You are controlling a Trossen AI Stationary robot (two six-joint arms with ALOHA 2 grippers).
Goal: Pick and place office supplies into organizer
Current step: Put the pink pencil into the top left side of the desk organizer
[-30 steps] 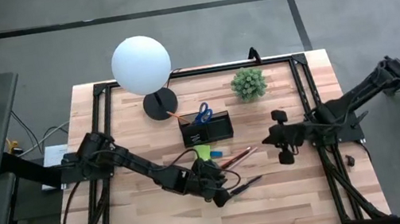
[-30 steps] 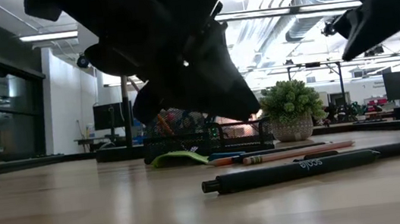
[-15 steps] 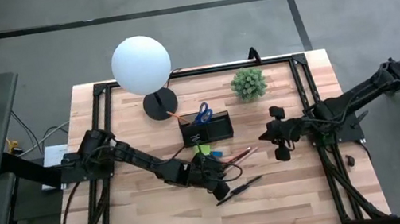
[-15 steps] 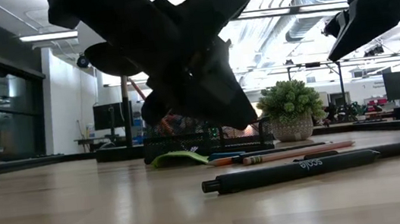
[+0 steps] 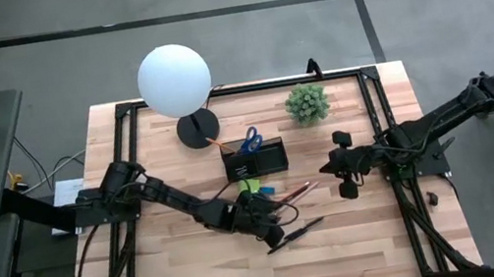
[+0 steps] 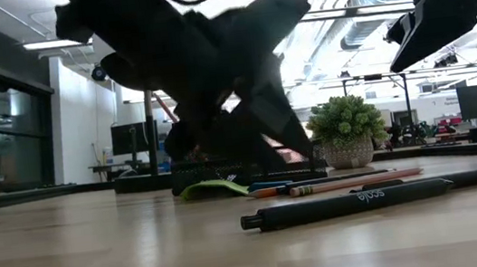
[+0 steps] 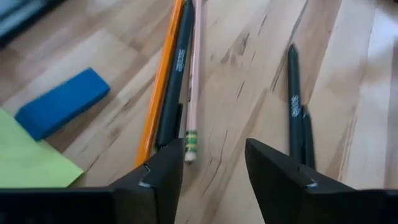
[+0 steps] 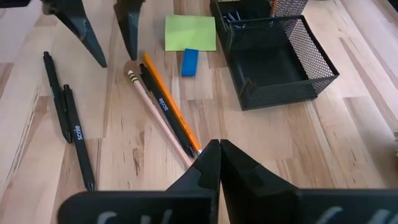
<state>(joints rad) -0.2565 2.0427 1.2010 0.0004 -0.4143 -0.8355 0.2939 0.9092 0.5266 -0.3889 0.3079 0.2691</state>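
The black mesh organizer [image 5: 256,161] stands mid-table with blue-handled scissors [image 5: 249,140] upright in it. Just in front of it, flat on the wood, lie a lime-green sticky-note pad [image 7: 31,163], a small blue block [image 7: 62,102], and an orange pencil [image 7: 163,81], a dark pen [image 7: 178,68] and a pale pencil [image 7: 198,62] side by side. Two black pens [image 7: 295,99] lie nearer the front edge. My left gripper [image 7: 214,168] hangs open above the pale pencil's eraser end [image 7: 191,140], holding nothing. My right gripper [image 8: 219,162] waits shut, raised to the right of the organizer.
A white globe lamp [image 5: 174,80] on a round black base [image 5: 198,128] stands at the far left of the organizer. A small potted plant [image 5: 306,102] stands at the far right. Bare wood [image 5: 177,259] lies toward the near left.
My left gripper has opened: in the low view its fingers now stand apart with light between them. It has shifted a little from the black pens toward the pencils. The supplies on the table have stayed where they were.
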